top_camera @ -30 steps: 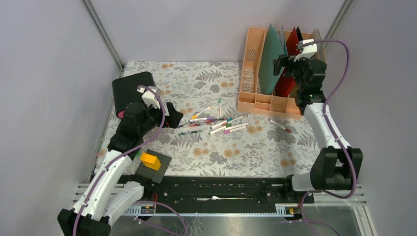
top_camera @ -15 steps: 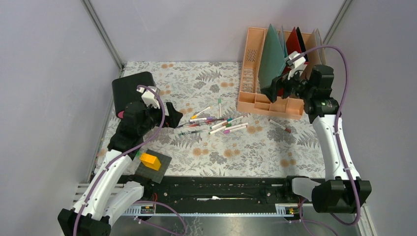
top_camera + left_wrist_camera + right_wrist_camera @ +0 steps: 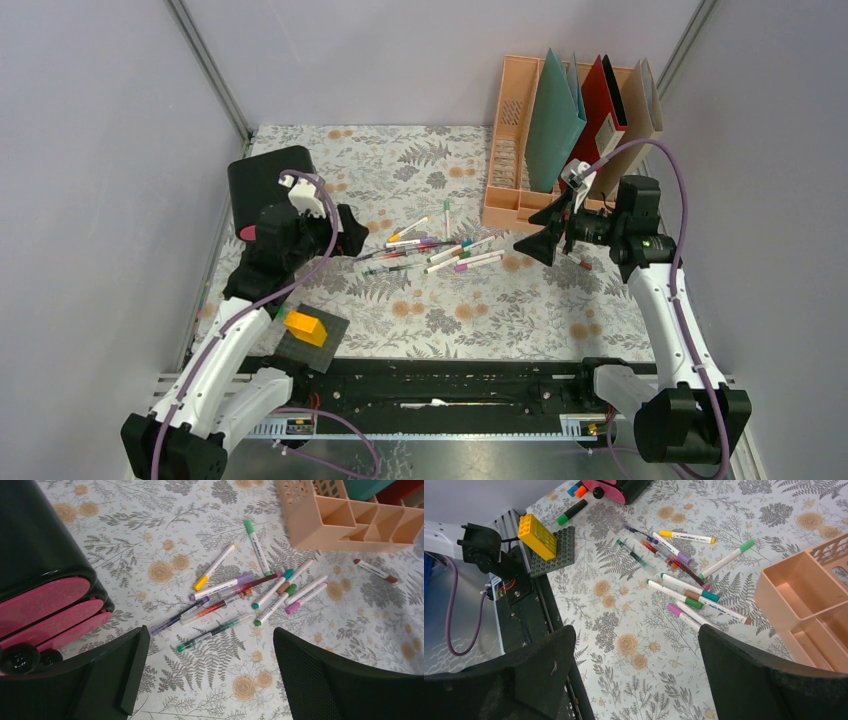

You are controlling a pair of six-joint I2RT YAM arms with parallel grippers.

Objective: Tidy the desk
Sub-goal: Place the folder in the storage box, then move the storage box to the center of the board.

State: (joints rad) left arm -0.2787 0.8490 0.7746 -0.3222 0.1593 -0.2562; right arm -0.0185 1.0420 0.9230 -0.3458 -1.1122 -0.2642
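Note:
The desk (image 3: 450,310) is covered in a pale cloth with grey ferns and orange flowers. Several pens and markers (image 3: 440,250) lie scattered at its middle. My left gripper (image 3: 347,232) hovers open just left of the pile; in its wrist view the left gripper (image 3: 209,632) has a green pen (image 3: 215,631) just beyond its wide-apart fingers. My right gripper (image 3: 537,232) hangs open right of the pile, in front of the peach file rack (image 3: 545,212). In its own view the right gripper (image 3: 636,630) frames bare cloth, with the markers (image 3: 684,592) ahead.
The rack holds a teal folder (image 3: 555,120), a red folder (image 3: 605,100) and a beige one. A black drawer box (image 3: 265,178) with pink fronts (image 3: 45,600) stands at the left. A yellow brick (image 3: 305,328) sits on a dark baseplate near the front edge. One red-capped marker (image 3: 375,570) lies beside the rack.
My right arm has swung down and away from the folders in the rack toward the desk's middle, gripper still open. The left gripper has barely shifted.

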